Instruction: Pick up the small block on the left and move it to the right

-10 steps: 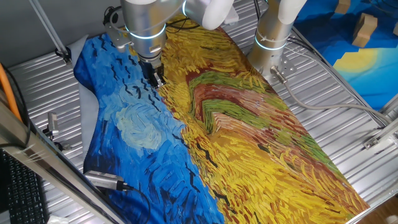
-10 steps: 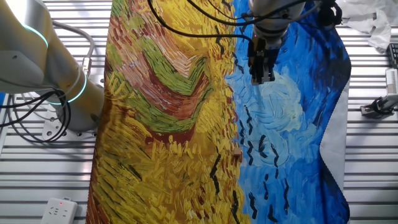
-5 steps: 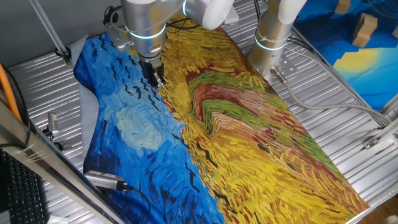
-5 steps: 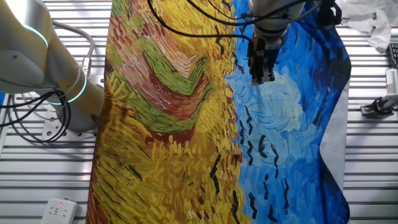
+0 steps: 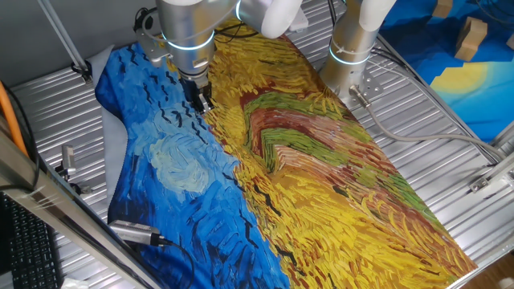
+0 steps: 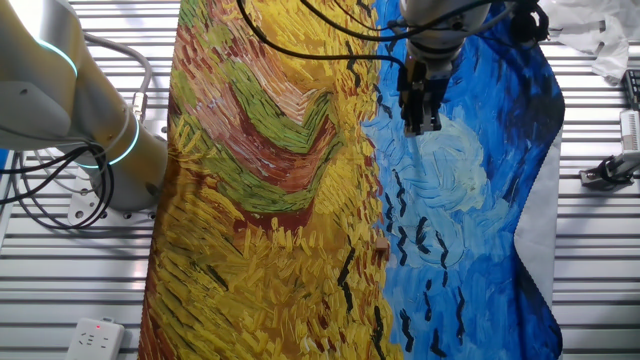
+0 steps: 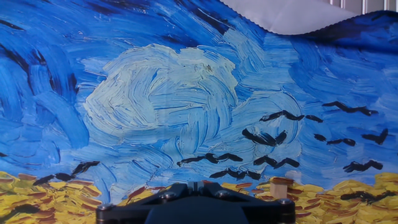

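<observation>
The small block (image 7: pixel 280 186) is a tan wooden cube lying on the painted cloth (image 7: pixel 155 106), where the blue sky meets the yellow field. In the hand view it sits low and to the right of my gripper (image 7: pixel 199 185). It also shows as a tiny tan speck (image 6: pixel 383 246) on the same border. My gripper (image 6: pixel 421 122) hangs above the cloth near the pale swirl (image 6: pixel 452 172), well apart from the block. The gripper (image 5: pixel 201 101) is shut, with its fingers together and nothing between them.
A second arm's base (image 5: pixel 350 50) stands on the slatted metal table (image 5: pixel 450 136) beside the cloth. Wooden blocks (image 5: pixel 472 36) lie on another blue cloth at the back right. A metal tool (image 5: pixel 136 233) and a keyboard (image 5: pixel 28 249) sit at the near left. A power strip (image 6: pixel 96 336) lies nearby.
</observation>
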Motion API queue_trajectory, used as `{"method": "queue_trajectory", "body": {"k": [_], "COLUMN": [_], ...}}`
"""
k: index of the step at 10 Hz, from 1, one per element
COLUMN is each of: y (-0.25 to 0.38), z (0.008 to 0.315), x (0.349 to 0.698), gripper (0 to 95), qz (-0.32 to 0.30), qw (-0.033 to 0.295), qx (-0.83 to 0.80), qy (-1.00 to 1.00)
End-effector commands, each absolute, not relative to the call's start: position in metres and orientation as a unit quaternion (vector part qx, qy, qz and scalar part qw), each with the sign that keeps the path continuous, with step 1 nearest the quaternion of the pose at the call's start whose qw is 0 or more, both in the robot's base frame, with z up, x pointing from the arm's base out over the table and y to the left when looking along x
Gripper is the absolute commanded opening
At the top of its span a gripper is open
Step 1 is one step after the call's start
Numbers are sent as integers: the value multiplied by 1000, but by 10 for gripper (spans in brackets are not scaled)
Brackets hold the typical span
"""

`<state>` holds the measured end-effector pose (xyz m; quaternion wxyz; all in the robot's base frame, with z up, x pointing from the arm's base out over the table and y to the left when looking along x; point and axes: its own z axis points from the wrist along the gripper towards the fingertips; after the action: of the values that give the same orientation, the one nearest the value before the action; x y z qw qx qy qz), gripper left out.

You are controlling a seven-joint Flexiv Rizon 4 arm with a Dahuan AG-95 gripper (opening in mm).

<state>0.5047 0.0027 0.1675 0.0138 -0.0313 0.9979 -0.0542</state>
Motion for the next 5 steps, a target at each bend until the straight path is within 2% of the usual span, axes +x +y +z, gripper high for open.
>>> {"method": "queue_trajectory", "body": {"k": [1, 5], "y": [3, 3], "z": [168, 167], "x": [505, 505], "gripper": [0, 0], "qz": [-54, -54], "qw": [14, 14], "qx": [-31, -28], "qy": [998, 998]}}
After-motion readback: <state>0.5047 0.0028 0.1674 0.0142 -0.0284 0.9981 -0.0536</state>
